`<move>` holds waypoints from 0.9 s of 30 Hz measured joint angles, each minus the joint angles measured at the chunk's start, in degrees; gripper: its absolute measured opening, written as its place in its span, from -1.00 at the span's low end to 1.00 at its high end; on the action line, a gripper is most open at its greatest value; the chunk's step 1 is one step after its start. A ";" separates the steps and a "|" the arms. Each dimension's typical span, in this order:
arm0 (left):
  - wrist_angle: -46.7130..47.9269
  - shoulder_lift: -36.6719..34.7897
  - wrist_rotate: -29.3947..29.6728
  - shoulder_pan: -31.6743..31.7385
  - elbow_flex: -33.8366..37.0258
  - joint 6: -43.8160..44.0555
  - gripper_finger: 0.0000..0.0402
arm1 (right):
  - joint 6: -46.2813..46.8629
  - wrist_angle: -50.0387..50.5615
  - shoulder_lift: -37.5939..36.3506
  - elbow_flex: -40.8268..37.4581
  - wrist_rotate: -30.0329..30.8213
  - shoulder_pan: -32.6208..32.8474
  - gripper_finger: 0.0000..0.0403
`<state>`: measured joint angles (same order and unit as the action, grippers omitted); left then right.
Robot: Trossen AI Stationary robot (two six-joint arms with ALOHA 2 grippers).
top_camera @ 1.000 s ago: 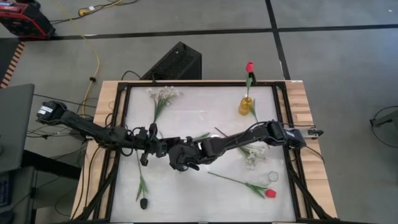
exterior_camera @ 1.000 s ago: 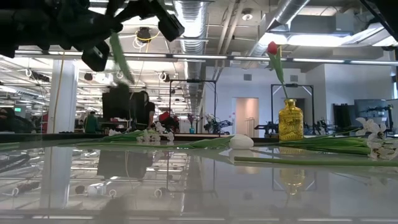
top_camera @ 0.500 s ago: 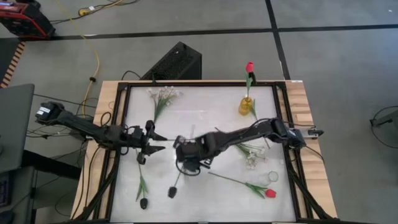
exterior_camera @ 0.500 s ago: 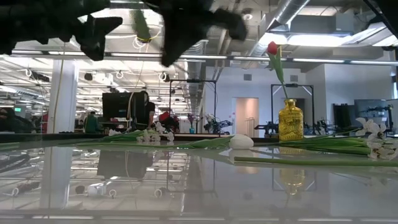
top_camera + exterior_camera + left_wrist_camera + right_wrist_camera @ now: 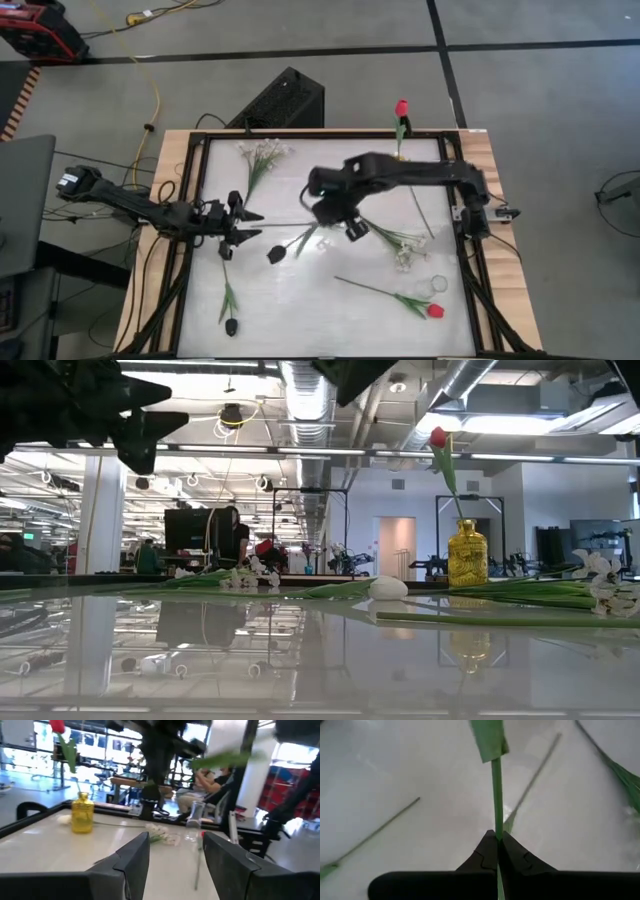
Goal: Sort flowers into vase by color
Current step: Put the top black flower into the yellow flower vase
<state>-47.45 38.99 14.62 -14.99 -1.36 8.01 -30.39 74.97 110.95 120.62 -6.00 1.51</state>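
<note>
A dark tulip (image 5: 276,254) on a green stem hangs above the middle of the table, with my right gripper (image 5: 322,216) shut on that stem (image 5: 496,785). My left gripper (image 5: 254,225) stands open at the table's left, level and pointing at the tulip, nothing between its fingers (image 5: 134,862). The yellow vase (image 5: 467,553) at the far right holds a red tulip (image 5: 402,107); my right arm hides the vase in the high view. Lying flat are a white-blossom sprig (image 5: 262,152), a second dark tulip (image 5: 231,325), a red tulip (image 5: 434,311) and white flowers (image 5: 405,245). My right gripper pinches the dark tulip's bare stem (image 5: 496,827) between its two fingertips, below a leaf (image 5: 490,740). The fingers come from above, slanting down, and the stem runs on ahead of them. The flower is lifted clear of the table, its dark head out toward the near left.
A clear glass vase (image 5: 438,285) stands near the right edge, beside the white flowers. A black frame (image 5: 195,180) rims the table. Bare table top lies in the near middle (image 5: 320,310). People and machines show in the room beyond.
The two grippers met at the table's middle. My right gripper has shut on the dark tulip's stem, my left has opened, let go and drawn back toward the left edge. My right gripper has then risen, rolled and moved toward the far right, carrying the tulip up with it.
</note>
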 joint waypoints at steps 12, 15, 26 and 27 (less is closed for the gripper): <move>1.02 -0.80 -5.57 -0.80 0.69 4.45 -0.13 | 13.33 -26.23 -32.27 -36.57 -3.28 -10.16 -0.89; 1.13 -0.80 -4.87 -2.00 0.69 4.68 -0.13 | 17.10 -39.29 -43.85 -51.61 -3.06 -14.24 -0.89; 1.57 -0.77 3.15 -2.96 0.71 3.61 -0.13 | 25.00 -88.86 -70.49 -93.32 9.04 -25.07 -0.88; 1.57 -0.77 3.82 -2.96 0.72 3.31 -0.13 | 25.24 -90.57 -71.23 -95.46 11.09 -26.14 -0.88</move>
<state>-45.89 38.22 18.44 -17.96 -0.63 11.33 -5.16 -15.59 39.72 25.15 5.09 -24.63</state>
